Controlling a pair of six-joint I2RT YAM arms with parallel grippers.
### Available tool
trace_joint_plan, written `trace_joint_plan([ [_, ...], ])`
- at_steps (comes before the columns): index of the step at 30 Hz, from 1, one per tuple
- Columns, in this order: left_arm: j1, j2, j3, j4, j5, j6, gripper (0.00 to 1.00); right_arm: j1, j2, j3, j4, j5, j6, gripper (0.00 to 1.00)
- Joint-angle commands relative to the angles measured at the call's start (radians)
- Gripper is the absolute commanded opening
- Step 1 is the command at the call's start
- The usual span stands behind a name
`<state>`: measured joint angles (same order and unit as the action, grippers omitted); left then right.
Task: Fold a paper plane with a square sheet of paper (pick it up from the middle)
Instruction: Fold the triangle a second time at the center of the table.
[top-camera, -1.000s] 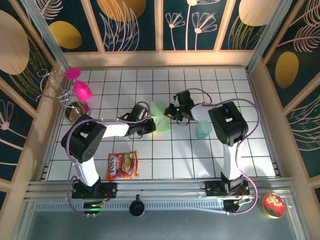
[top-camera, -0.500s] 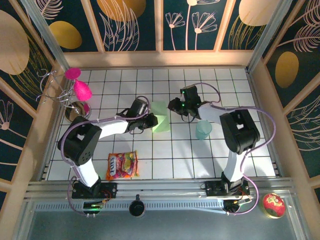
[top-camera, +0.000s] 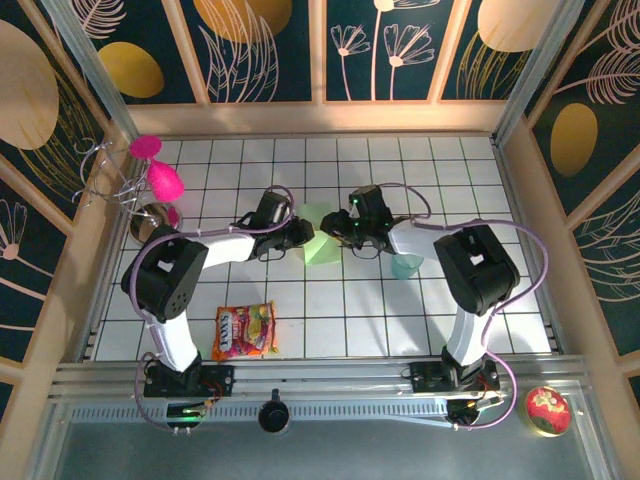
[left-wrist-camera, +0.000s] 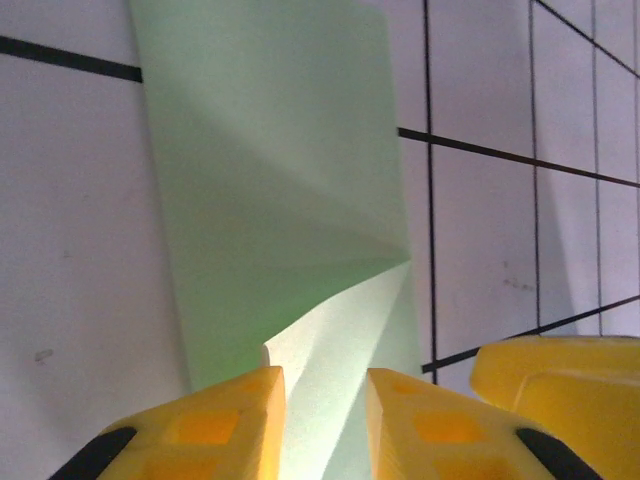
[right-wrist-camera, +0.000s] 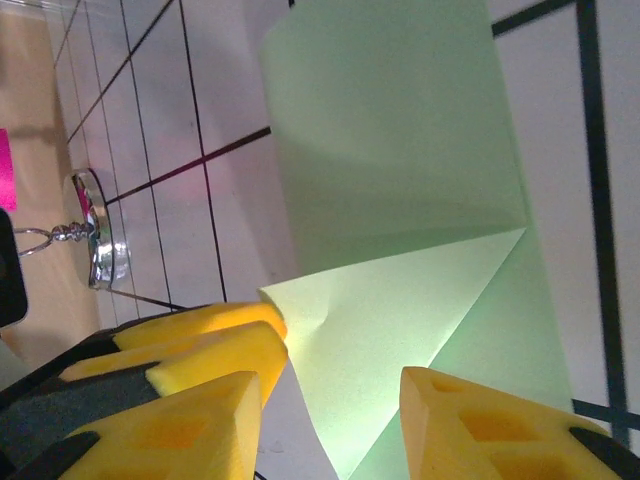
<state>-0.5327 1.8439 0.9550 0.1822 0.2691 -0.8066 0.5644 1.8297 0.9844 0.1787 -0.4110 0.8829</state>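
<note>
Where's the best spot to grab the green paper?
Probably the pale triangular flap near its middle, coming in low from the left, where its corner pokes out. The rest of the paper lies flat on the table, with nothing to pinch; the flap looks lifted.

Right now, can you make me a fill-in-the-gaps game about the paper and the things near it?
1. The sheet of paper is pale ____.
2. It lies ____ the left gripper and the right gripper.
3. The teal cup sits on the paper's ____ side.
4. The snack bag lies on the paper's ____ side.
Missing words: green, between, right, left.
</note>
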Motion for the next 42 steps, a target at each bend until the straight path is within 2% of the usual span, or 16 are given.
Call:
trace_joint_plan([
  [1,0.013,0.043,0.037,0.036,0.041,-0.014,0.27,0.014,0.034,-0.009,0.026,-0.005,0.052,0.4],
  [13,0.023,0.093,0.024,0.01,0.007,-0.016,0.25,0.023,0.041,-0.011,-0.021,0.087,0.09,0.37],
  [31,0.029,0.084,-0.021,0.013,0.001,-0.022,0.25,0.035,0.097,0.021,-0.009,0.039,0.092,0.34],
  [42,0.028,0.08,-0.02,0.012,0.005,-0.018,0.25,0.042,0.114,0.009,0.079,-0.026,0.107,0.23],
])
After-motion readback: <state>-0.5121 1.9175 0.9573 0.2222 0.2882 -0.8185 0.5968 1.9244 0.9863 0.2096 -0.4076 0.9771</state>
